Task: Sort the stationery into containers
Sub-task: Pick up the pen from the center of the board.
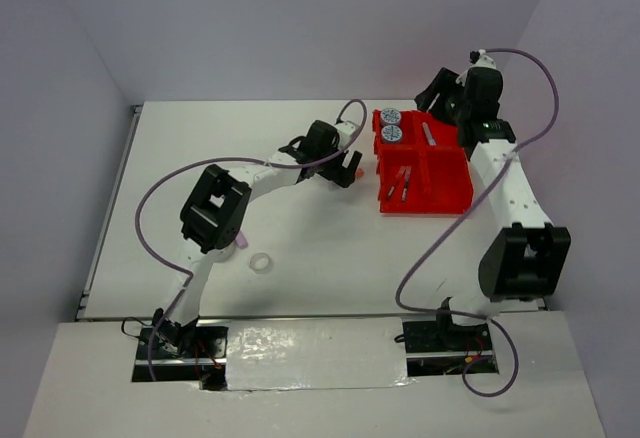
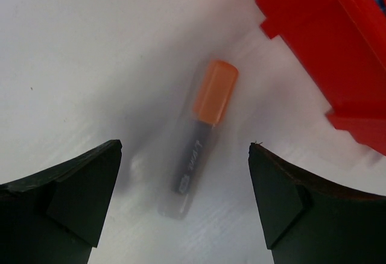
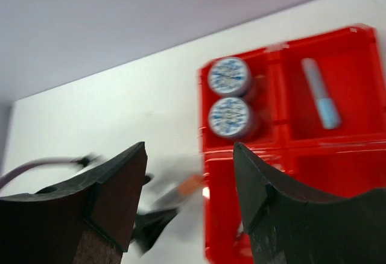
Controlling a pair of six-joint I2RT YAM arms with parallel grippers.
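Two blue-patterned tape rolls (image 1: 392, 133) sit side by side in the 10 o'clock compartment of the red tray (image 1: 450, 196), which lies at about 2 o'clock on the worktop (image 1: 200, 138). A pale blue stick (image 3: 319, 93) lies in the 2 o'clock compartment, smeared by blur in the right wrist view. Thin pens (image 1: 404, 183) rest in the 7 o'clock compartment, pale with red ends.

The left end effector (image 2: 184, 149) stands wide open with nothing in its grip. The orange-capped stick (image 2: 202, 131) lies flat on the worktop between its fingers, touching neither, cap toward 3 o'clock and just beside the tray's wall. Its dark label is unreadable.

The right end effector (image 3: 190, 149) is also spread open and holds nothing. It hangs above the tray's far edge, its fingers cut off at the bottom of its own view.

A clear tape ring (image 1: 261, 263) lies at 7 o'clock on the worktop. Beside it a pink stick (image 1: 242, 242) is mostly hidden under the left arm.
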